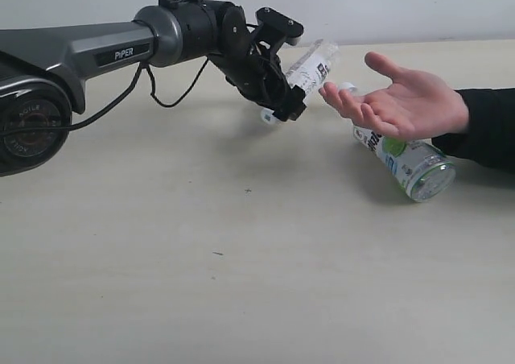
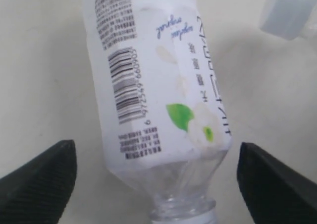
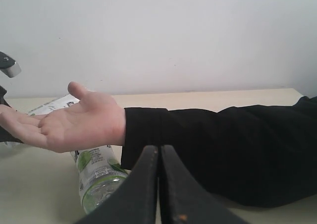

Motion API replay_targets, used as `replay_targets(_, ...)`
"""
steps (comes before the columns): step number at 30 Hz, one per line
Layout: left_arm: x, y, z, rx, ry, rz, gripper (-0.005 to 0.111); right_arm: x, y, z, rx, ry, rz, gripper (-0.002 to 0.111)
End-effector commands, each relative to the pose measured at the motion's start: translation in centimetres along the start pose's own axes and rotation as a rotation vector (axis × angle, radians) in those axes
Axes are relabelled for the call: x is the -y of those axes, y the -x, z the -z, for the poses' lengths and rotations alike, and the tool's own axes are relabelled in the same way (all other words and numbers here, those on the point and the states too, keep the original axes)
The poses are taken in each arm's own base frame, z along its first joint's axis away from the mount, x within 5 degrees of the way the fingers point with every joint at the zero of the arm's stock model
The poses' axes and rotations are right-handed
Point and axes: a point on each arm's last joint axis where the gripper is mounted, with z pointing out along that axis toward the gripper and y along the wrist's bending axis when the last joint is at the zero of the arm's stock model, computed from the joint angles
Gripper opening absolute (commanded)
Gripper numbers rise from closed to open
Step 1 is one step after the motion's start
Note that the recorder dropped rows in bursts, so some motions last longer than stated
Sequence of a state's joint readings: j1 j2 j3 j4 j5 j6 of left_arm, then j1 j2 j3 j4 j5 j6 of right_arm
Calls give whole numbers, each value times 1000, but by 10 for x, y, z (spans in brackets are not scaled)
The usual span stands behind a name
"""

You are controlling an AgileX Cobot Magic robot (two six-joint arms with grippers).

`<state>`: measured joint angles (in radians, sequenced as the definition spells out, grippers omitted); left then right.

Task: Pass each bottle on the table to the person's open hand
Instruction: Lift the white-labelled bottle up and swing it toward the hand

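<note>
A clear bottle with a floral white label (image 1: 312, 66) (image 2: 158, 85) lies slanted at the far side of the table (image 1: 241, 259). My left gripper (image 1: 291, 72) (image 2: 153, 184) is open, with a finger on either side of the bottle's neck and neither one touching it. The person's open hand (image 1: 402, 98) (image 3: 69, 122) hovers palm up just right of it. Under that hand lies the white-blue bottle with green fruit (image 1: 406, 159) (image 3: 96, 177). My right gripper (image 3: 159, 184) is shut and empty, raised by the person's black sleeve. The other two bottles are out of view.
The person's black-sleeved forearm (image 1: 487, 126) (image 3: 218, 149) reaches in from the right edge. The left arm's dark body (image 1: 80, 54) and its loose cable (image 1: 165, 98) span the upper left. A pale wall stands behind the table.
</note>
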<state>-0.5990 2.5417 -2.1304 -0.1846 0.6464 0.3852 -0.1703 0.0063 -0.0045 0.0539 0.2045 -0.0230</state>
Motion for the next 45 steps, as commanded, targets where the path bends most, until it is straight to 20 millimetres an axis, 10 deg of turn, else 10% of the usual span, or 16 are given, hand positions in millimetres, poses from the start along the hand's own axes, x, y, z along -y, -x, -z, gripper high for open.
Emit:
replay_targets(1,-4,4,3,25,24,-22,78,0,-1,0,6,-6,3,1)
replay_targets(12,-10,2,3,19,38,-18,0,0,-1,0,6,-6,3,1)
replay_targets(45,-27,28,81,10,44,40,0,0,-1,0,6,-6,3,1)
